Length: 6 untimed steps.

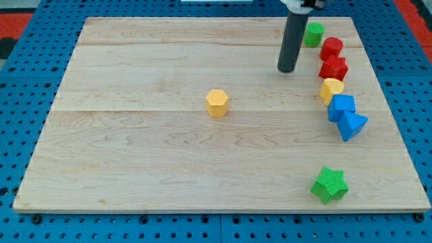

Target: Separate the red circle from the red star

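My tip (287, 69): the lower end of a dark upright rod, resting on the board in the upper right; the rod runs up out of the view's top.
Tool state: a bare rod with nothing to open or close; it grasps nothing and touches no block.
Tip to blocks: it stands left of the right-hand column of blocks, with a clear strip of wood between it and them.
Green block (313, 34): rounded, at the view's top, just right of the rod's shaft and above the red pair.
Red circle (331, 48): upper red block, right of and a little above my tip, near it but apart.
Red star (333, 68): directly below the red circle and touching it, level with my tip on its right.
Yellow block, right (331, 88): below the red star, touching or nearly so; exact shape unclear.
Blue blocks: one (341, 106) under that yellow block, a triangular one (352, 125) just below and right of it, the two touching.
Yellow hexagon (217, 102): alone near the board's middle, well left of and below my tip.
Green star (329, 184): alone near the lower right corner, well apart from the rest.
Board (135, 169): pale wood, lying on a blue pegboard (20, 94).
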{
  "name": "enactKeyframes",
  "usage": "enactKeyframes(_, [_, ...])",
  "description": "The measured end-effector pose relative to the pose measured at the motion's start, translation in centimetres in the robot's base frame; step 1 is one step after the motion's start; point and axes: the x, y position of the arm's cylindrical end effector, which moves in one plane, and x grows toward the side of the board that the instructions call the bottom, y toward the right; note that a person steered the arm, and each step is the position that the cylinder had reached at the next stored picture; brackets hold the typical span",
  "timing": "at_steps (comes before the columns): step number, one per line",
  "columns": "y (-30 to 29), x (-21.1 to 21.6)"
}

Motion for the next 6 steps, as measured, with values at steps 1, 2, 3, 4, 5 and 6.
enactKeyframes(1, [-2.6, -8.8])
enactKeyframes(2, [0.8, -12.5])
enactKeyframes(3, [8.8, -12.1])
enactKeyframes(4, [17.7, -10.0])
enactKeyframes(5, [19.3, -4.6])
enactKeyframes(6, [12.7, -2.2])
